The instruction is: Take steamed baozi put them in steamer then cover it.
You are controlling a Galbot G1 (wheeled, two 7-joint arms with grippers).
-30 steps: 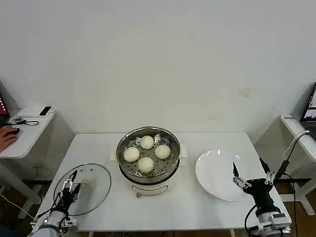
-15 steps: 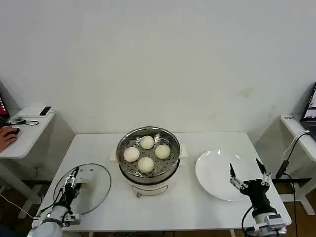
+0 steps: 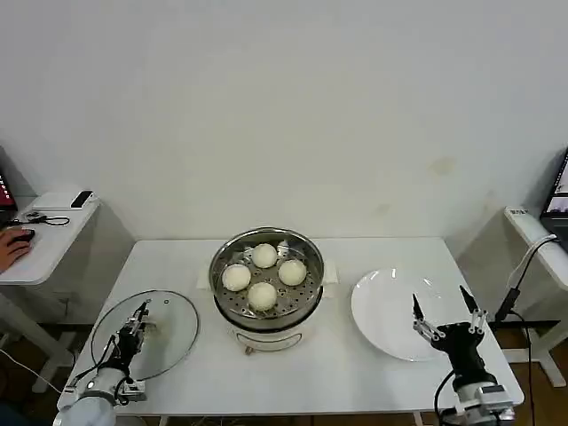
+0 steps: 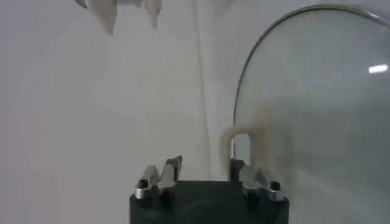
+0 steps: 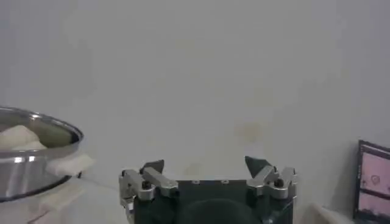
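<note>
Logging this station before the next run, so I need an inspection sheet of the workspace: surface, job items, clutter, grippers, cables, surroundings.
Surface: white table, no spills seen.
Job's things: four steamed baozi sit on the perforated tray inside the steamer at table centre; steamer uncovered. The cover lies flat on the table on the robot's left.
Clutter: white plate on the robot's right, nothing on it.
Grippers: left gripper open, low over the cover beside its handle; right gripper open, holding nothing, at the plate's near edge.
Cables: a dark cable runs down by the right side table.
Surroundings: plain wall; side tables either side; a person's hand on the left one.
</note>
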